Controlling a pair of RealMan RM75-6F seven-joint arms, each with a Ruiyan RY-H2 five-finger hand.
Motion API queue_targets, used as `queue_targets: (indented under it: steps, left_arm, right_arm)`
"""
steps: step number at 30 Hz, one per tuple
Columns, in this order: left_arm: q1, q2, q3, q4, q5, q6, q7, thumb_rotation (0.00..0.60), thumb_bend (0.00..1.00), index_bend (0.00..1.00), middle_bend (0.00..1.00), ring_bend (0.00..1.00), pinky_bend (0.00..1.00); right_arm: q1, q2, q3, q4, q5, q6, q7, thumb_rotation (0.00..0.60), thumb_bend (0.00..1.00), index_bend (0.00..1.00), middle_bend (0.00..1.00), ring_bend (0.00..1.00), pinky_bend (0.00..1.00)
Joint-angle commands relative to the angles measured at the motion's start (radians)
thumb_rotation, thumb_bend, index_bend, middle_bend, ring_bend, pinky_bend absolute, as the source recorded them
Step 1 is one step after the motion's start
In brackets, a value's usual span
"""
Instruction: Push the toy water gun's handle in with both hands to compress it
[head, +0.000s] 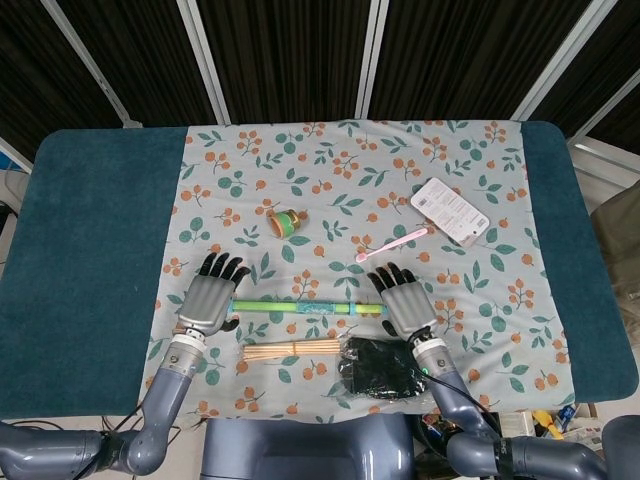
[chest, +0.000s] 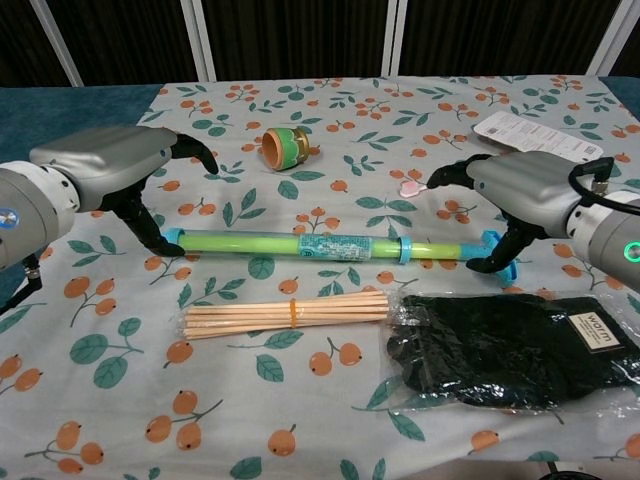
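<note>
Where the chest view's lower right corner begins, a bagged pair of black gloves (chest: 510, 345) lies on the floral cloth (chest: 330, 120), and just left of it sits a bundle of wooden sticks (chest: 290, 312) bound at the middle by a yellow band. Directly above both, across the middle of the frame, the toy water gun (chest: 325, 245) lies flat on the cloth: a green tube with a blue tip at its left end and a blue handle at its right end. The left hand (chest: 110, 175) hangs over the tube's left end with its fingers spread and lifted, holding nothing, only the thumb reaching down beside the blue tip. The right hand (chest: 515, 195) stands at the right end, likewise spread and holding nothing, its thumb curling down next to the blue handle. Further up, a small orange-and-green cup (chest: 285, 147) lies on its side above centre, a pink toothbrush (chest: 410, 186) sits right of it, and a white card package (chest: 540, 135) rests at the upper right. The teal table cover (head: 90, 240) borders the cloth.
</note>
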Motion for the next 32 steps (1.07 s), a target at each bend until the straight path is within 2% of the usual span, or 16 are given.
queue_targets:
  steps: [1, 9, 13, 16, 21, 24, 27, 32]
  left_arm:
    - [0.002, 0.006, 0.004, -0.001, 0.006, -0.004, -0.009, 0.6, 0.12, 0.22, 0.1, 0.03, 0.05]
    - [0.026, 0.037, 0.026, -0.023, 0.05, 0.001, -0.067, 0.6, 0.11, 0.16, 0.07, 0.02, 0.04]
    - [0.068, 0.091, 0.065, -0.042, 0.134, 0.014, -0.159, 0.6, 0.1, 0.05, 0.04, 0.01, 0.02]
    - [0.113, 0.149, 0.112, -0.045, 0.207, 0.033, -0.241, 0.6, 0.09, 0.02, 0.02, 0.0, 0.01]
    - [0.21, 0.236, 0.201, 0.009, 0.366, 0.116, -0.4, 0.6, 0.09, 0.01, 0.0, 0.0, 0.0]
    - [0.262, 0.269, 0.235, 0.051, 0.432, 0.174, -0.466, 0.6, 0.09, 0.0, 0.0, 0.0, 0.0]
    - [0.311, 0.287, 0.252, 0.111, 0.496, 0.244, -0.532, 0.6, 0.08, 0.0, 0.0, 0.0, 0.0]
    - [0.356, 0.289, 0.264, 0.189, 0.537, 0.279, -0.58, 0.6, 0.09, 0.0, 0.0, 0.0, 0.0]
  right_arm:
    - [-0.003, 0.004, -0.002, -0.003, 0.004, 0.005, -0.001, 0.6, 0.12, 0.1, 0.07, 0.04, 0.16]
    - [-0.026, 0.05, -0.017, -0.032, -0.016, 0.036, 0.016, 0.6, 0.07, 0.08, 0.03, 0.01, 0.16]
    - [-0.065, 0.122, -0.039, -0.074, -0.085, 0.089, 0.067, 0.6, 0.06, 0.03, 0.01, 0.0, 0.16]
    - [-0.111, 0.193, -0.067, -0.104, -0.152, 0.141, 0.129, 0.6, 0.05, 0.0, 0.0, 0.0, 0.16]
    - [-0.214, 0.308, -0.133, -0.116, -0.275, 0.253, 0.26, 0.6, 0.03, 0.0, 0.0, 0.0, 0.16]
    - [-0.267, 0.353, -0.178, -0.092, -0.35, 0.317, 0.3, 0.6, 0.02, 0.0, 0.0, 0.0, 0.15]
    - [-0.327, 0.382, -0.217, -0.054, -0.416, 0.391, 0.339, 0.6, 0.02, 0.0, 0.0, 0.0, 0.15]
    - [-0.401, 0.394, -0.251, 0.013, -0.471, 0.47, 0.387, 0.6, 0.02, 0.0, 0.0, 0.0, 0.15]
